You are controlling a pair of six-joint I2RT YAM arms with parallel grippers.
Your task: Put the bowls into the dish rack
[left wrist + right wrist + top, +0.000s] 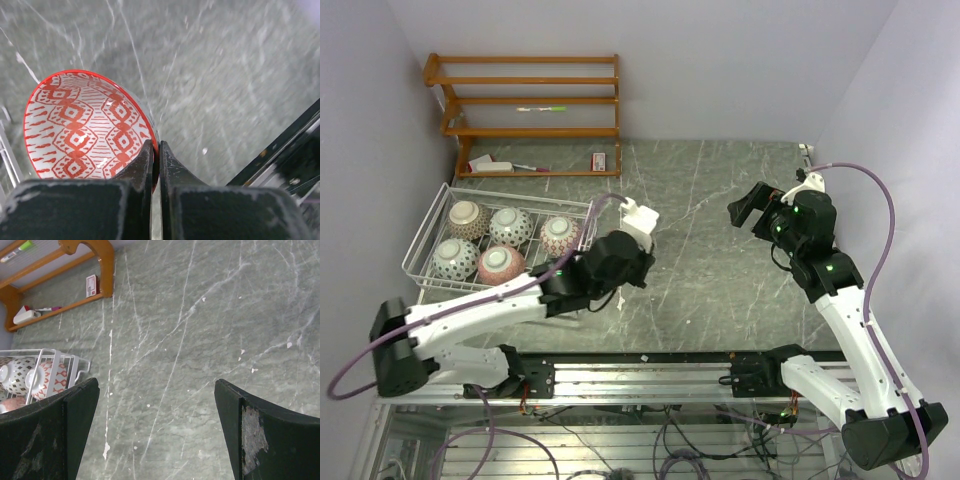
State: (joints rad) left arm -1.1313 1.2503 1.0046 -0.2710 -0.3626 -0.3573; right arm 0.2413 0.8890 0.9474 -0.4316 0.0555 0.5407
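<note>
From above, you see the white wire-grid dish rack (520, 197) at the left of the grey-green marbled table top (740, 290), just in front of the orange-brown wooden shelf unit (530, 100). Five small round ceramic bowls with pale patterned outsides (510, 226) lie in it bottoms up, three in the far row and two in the near row. Your left arm (480, 312) reaches past the rack's near right corner, and its fingers are hidden under the wrist in this view. The right gripper (748, 205) hangs over bare table, well apart from the rack.

In the left wrist view, your left gripper (156, 150) is clamped on the rim of a round ceramic bowl with a red-and-white geometric inside (75, 125). One finger is inside the rim and one outside, with only the thin wall between them. The bowl sits to the left of the fingers, its inside facing the camera, over the marbled table and near the rack's white wires at the left edge. It is lifted off the table.

In the right wrist view, your right gripper's fingers stand wide apart with nothing between them, only table below. A corner of the rack shows at the left with at least three upturned bowls, and the shelf unit is beyond it
</note>
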